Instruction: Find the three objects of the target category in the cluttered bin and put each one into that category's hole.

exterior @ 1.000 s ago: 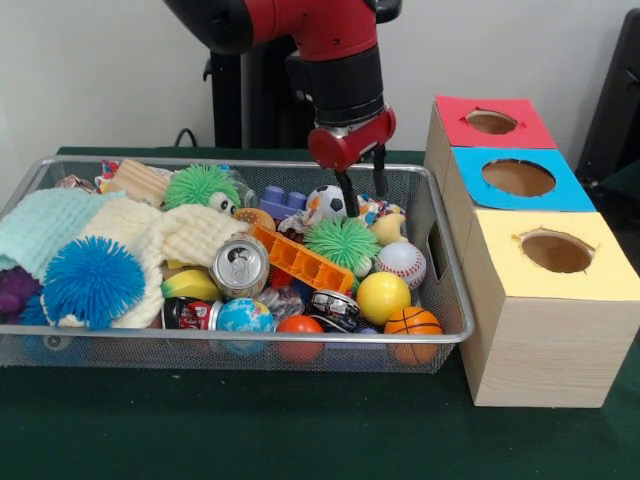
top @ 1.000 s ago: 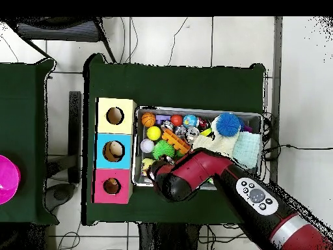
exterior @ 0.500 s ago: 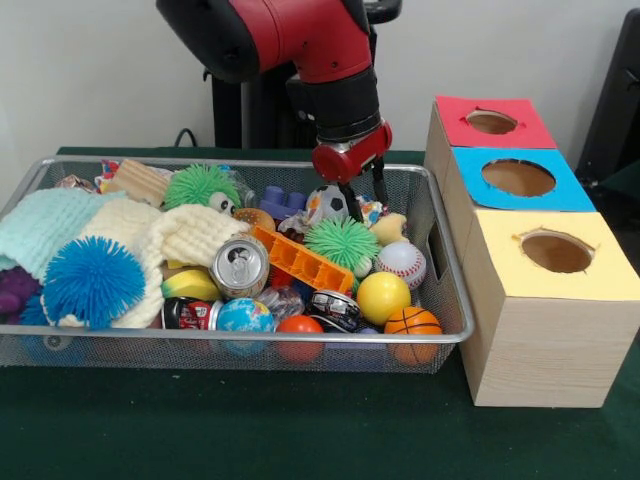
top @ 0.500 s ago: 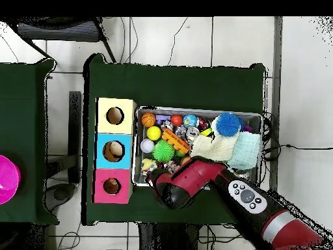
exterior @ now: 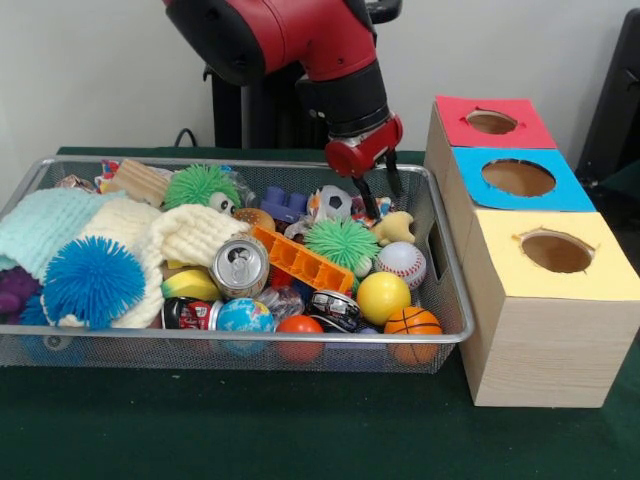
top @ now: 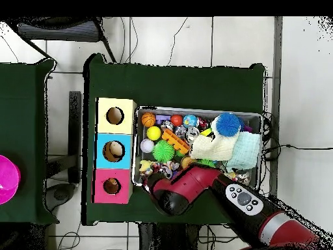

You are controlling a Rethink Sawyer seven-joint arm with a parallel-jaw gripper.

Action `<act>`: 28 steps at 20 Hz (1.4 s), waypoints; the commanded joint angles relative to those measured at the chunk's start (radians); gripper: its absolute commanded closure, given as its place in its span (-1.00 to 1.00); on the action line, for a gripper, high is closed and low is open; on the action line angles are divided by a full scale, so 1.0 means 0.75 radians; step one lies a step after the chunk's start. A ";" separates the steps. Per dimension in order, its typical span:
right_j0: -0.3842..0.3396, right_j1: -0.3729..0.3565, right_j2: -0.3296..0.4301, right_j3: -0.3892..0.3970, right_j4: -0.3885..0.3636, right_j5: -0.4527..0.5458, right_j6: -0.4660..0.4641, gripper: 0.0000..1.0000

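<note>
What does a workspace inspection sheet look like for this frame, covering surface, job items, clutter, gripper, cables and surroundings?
Surface: dark green table cover.
Job's things: wire mesh bin packed with toys; wooden box beside it with red hole, blue hole and yellow hole.
Clutter: baseball, mini basketball, yellow ball, soccer ball, green spiky ball, drink can, orange block, blue spiky ball, knitted cloths.
Gripper: gripper open, empty, at the bin's far corner nearest the box.
Cables: several cables on the floor.
Surroundings: tiled floor, pink bowl on a side table.
</note>
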 commanded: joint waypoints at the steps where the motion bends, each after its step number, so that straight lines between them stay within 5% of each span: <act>1: -0.032 0.002 0.003 0.007 0.089 -0.088 0.183 -1.00; 20: 0.039 -0.012 -0.084 -0.112 0.184 -0.278 0.192 -1.00; 28: 0.127 -0.063 -0.253 -0.107 0.167 -0.356 0.190 -1.00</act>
